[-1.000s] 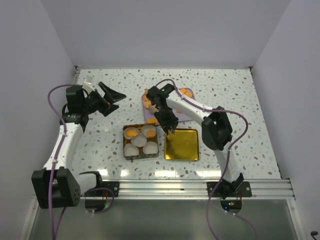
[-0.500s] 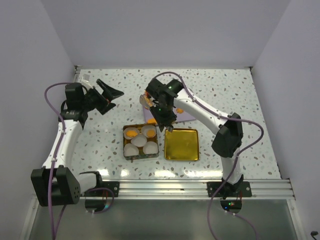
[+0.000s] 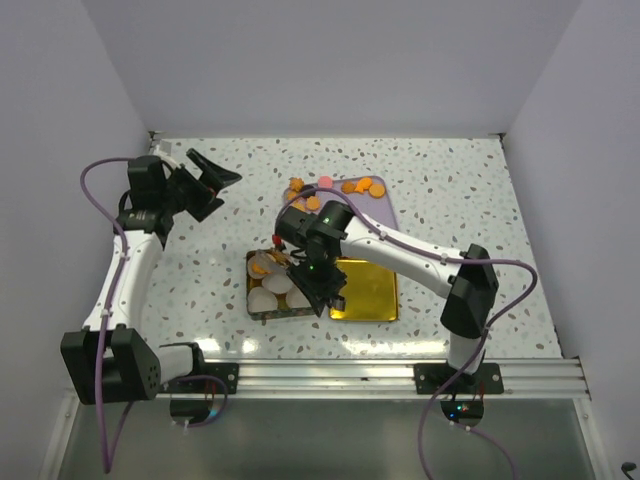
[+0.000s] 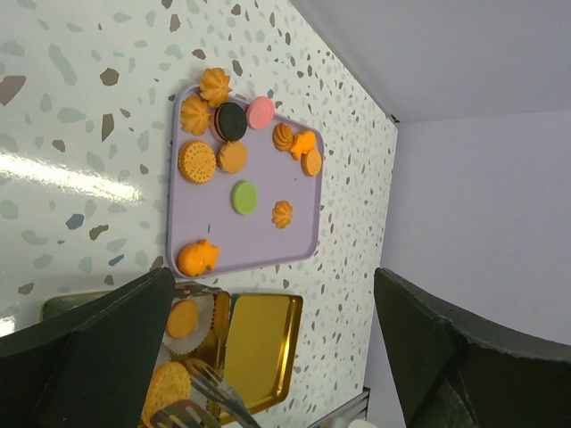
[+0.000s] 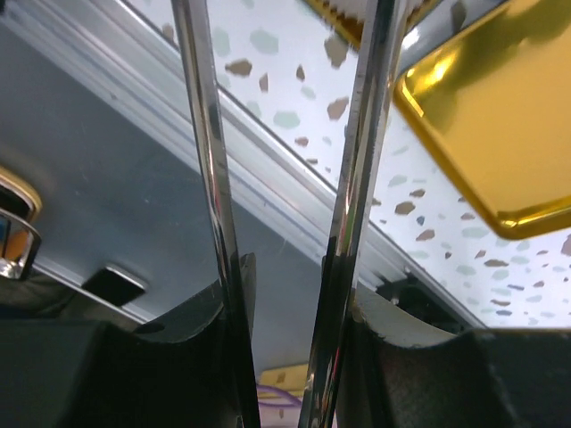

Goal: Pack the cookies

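Cookies [image 4: 197, 161] on tray [image 4: 259, 234] | right hand [image 3: 322, 296] now over tin [image 3: 250, 300] (grip unclear) | left hand [image 3: 222, 178] wide

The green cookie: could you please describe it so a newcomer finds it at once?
A lilac tray lies on the speckled table beyond the gold tin. Near its middle sits the green cookie, alone: the only green piece, smooth and round among mostly orange ones.

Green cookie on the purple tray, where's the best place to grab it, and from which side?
Pinch the green cookie across its round rim, coming straight down from above. It lies flat on the purple tray with bare tray all round it, probably leaving room on either side. The flat face offers no hold.
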{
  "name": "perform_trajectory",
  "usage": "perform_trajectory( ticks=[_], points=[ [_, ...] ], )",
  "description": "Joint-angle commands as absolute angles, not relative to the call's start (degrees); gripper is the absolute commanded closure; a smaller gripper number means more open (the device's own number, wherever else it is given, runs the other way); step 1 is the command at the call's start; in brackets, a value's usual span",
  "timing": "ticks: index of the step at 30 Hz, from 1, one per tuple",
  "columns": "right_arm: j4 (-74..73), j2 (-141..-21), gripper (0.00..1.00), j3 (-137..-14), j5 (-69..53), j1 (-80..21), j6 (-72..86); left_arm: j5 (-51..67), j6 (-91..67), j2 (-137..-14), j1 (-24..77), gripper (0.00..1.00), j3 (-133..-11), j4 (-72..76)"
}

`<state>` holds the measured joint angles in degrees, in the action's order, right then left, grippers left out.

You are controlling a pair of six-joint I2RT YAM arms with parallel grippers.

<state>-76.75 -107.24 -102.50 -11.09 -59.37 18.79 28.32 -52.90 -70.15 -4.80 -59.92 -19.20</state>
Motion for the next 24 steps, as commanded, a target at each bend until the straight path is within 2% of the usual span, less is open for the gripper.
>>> perform_trajectory(
  ticks=[1, 11, 18, 24],
  points=[
    [-86.4, -101.8, 0.67, -98.1, -13.5, -61.1, 18.7, 26.5, -52.5, -70.1, -4.5, 0.01, -63.2, -20.0],
    [-83.4, -100.5, 0.67, -92.2, -13.5, -62.0, 18.2, 24.7, -53.9, -69.3, -2.5, 0.01, -63.1, -20.2],
    [-83.6, -102.8, 0.65, -93.8, -12.1, -61.9, 17.2, 24.8, -53.8, -68.9, -2.2, 0.01, -63.3, -20.5],
    [-83.2, -104.1, 0.59, -95.1, -10.8, -62.0, 17.8, 24.7, -53.4, -68.6, -2.2, 0.01, -62.9, -21.0]
  ],
)
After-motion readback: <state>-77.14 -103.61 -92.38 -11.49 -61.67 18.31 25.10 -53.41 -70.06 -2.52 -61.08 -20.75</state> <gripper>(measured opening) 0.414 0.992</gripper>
